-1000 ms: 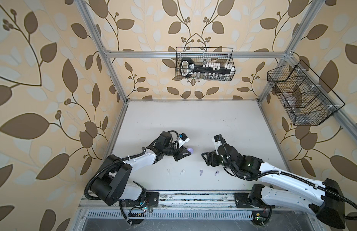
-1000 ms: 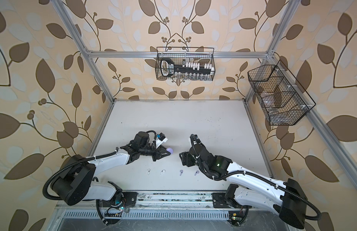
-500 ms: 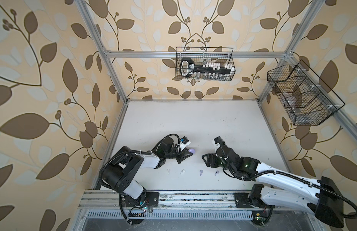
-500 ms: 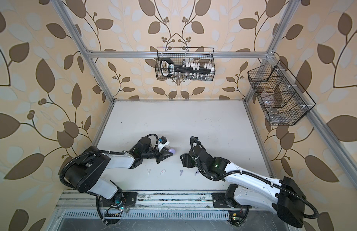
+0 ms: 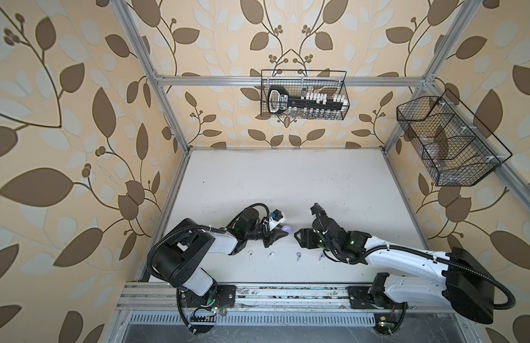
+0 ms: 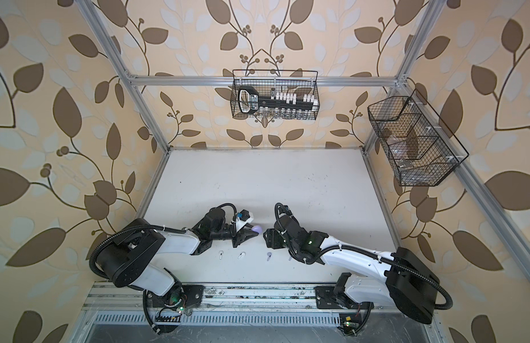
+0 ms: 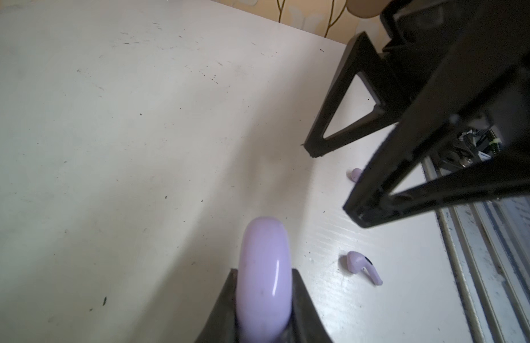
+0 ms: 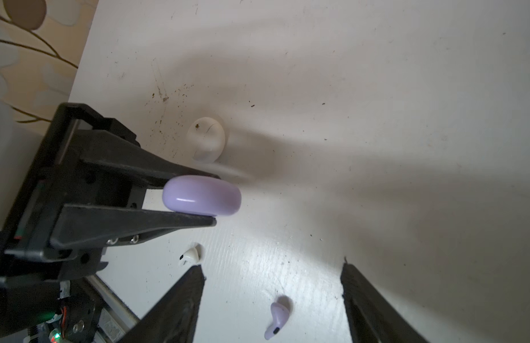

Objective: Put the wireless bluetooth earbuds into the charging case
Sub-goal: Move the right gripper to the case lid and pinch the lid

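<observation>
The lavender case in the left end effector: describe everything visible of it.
The lavender case is a rounded puck of glossy, smooth plastic. It looks shut; no lid gap shows. The left end effector is closed on it, its jaws pressing the two broad faces, with part sticking out past the tips. It seems lifted clear of the white table, facing the open right end effector, which does not touch it.

Both top views look down on the whole table (image 5: 287, 184); wrist cameras sit close above it.
</observation>
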`<action>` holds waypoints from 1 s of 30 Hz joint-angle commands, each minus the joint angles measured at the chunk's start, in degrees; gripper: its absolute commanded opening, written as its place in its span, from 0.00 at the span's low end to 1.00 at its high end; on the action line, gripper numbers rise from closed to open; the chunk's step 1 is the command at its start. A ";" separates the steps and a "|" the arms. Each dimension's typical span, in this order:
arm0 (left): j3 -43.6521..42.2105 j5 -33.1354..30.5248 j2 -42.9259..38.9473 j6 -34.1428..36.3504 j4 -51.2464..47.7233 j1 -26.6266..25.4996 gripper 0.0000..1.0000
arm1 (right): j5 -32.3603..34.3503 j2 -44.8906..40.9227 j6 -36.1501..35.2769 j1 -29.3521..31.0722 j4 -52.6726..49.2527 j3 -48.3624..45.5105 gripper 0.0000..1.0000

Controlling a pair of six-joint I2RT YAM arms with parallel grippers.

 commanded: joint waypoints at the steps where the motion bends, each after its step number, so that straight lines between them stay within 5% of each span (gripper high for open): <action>1: -1.12 1.91 -1.96 4.60 3.21 -1.84 0.02 | -0.94 1.09 1.24 -0.35 3.11 -0.12 0.74; 30: -2.23 -0.87 -1.34 8.53 4.43 -4.08 0.01 | -1.37 -1.91 4.15 3.48 4.21 -5.45 0.73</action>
